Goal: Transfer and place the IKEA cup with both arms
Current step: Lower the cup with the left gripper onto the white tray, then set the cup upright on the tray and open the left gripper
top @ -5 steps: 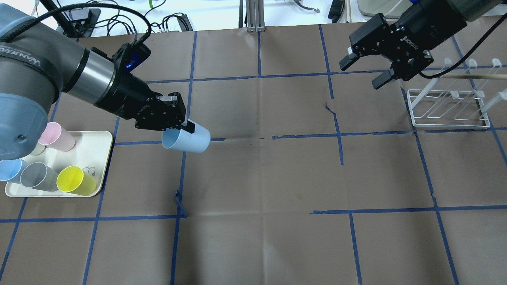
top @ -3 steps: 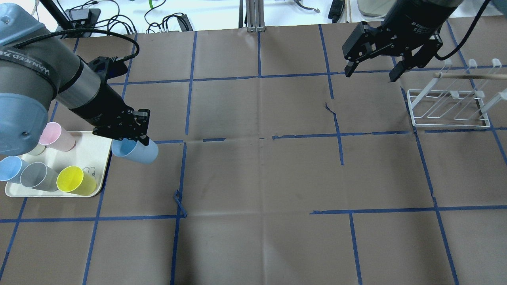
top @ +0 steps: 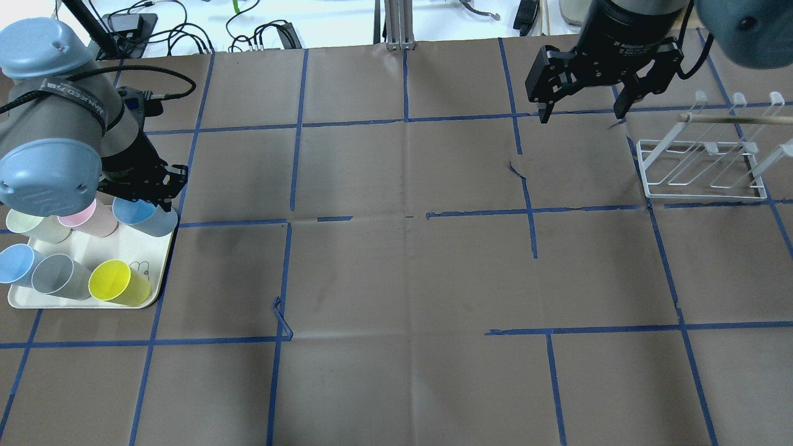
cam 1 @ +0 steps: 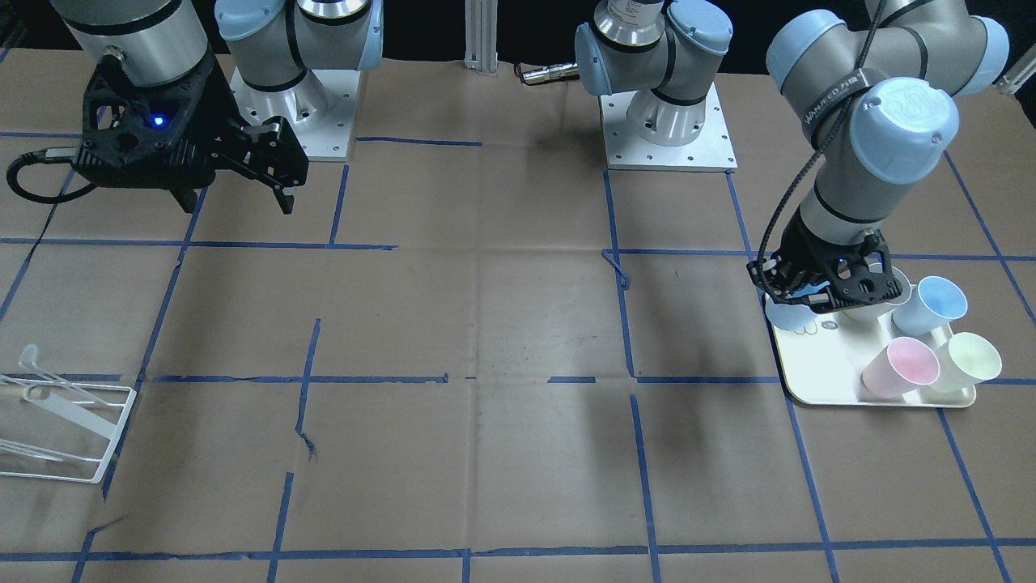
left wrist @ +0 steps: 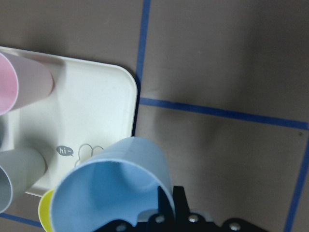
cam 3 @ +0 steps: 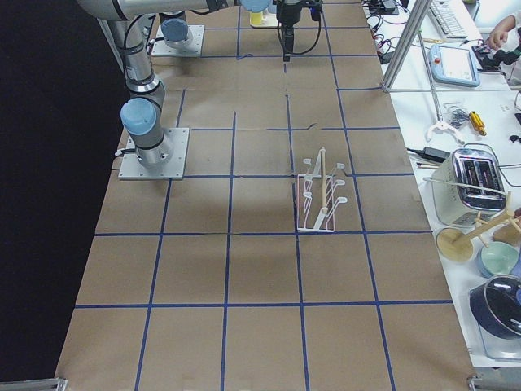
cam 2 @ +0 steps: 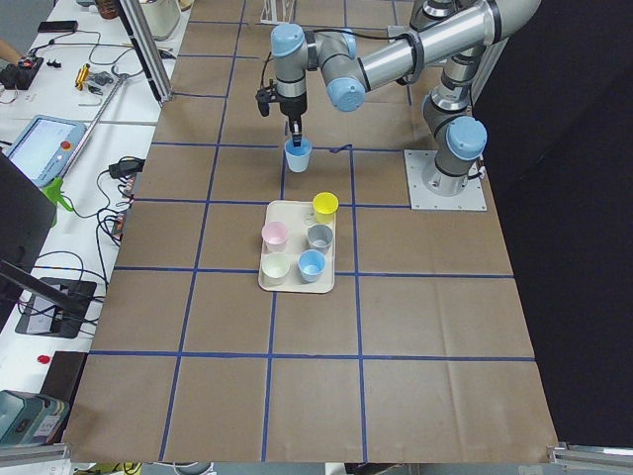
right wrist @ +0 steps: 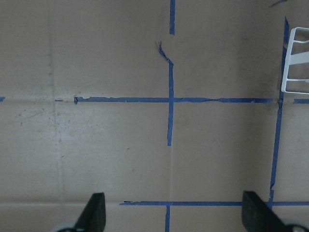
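My left gripper (top: 146, 199) is shut on the rim of the pale powder-blue IKEA cup (top: 152, 221). It holds the cup upright, mouth up, over the right far corner of the cream tray (top: 102, 255). In the left wrist view the cup (left wrist: 113, 186) hangs above the tray's corner (left wrist: 104, 104). In the front-facing view the gripper (cam 1: 834, 285) hides most of the cup (cam 1: 787, 312). My right gripper (top: 582, 115) is open and empty, high over the far right of the table beside the white rack (top: 703, 167); its fingers (right wrist: 95, 213) frame bare paper.
On the tray stand a pink cup (top: 94, 218), a cream cup (top: 37, 227), a sky-blue cup (top: 15, 263), a grey cup (top: 59, 276) and a yellow cup (top: 118, 282). Blue tape lines grid the brown paper. A wooden rod (top: 737, 118) lies across the rack.
My left gripper has carried the cup left, from the table's mid-left to over the tray's corner. My right gripper has turned nearly in place, still open.
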Robot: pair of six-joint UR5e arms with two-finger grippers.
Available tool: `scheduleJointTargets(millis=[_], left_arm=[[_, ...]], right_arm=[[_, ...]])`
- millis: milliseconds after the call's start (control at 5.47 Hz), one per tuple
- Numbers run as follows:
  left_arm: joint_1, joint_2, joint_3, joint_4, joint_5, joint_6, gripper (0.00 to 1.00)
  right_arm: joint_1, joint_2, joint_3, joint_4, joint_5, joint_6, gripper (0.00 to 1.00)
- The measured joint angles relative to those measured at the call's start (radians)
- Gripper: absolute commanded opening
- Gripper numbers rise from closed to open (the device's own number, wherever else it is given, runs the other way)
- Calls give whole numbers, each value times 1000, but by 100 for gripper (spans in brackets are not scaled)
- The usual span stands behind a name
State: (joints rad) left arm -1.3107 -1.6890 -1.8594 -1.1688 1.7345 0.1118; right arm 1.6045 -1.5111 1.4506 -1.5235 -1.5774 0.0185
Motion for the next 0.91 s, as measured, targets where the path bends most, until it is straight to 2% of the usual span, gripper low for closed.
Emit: scheduleJointTargets(millis=[366, 914], left_arm=[[85, -84, -18, 111, 6, 106, 0], [116, -154, -45, 203, -5, 146, 1]], right_arm=[[-3, 21, 8, -21, 3, 0, 100], [-7, 23, -3, -12, 3, 6, 100]])
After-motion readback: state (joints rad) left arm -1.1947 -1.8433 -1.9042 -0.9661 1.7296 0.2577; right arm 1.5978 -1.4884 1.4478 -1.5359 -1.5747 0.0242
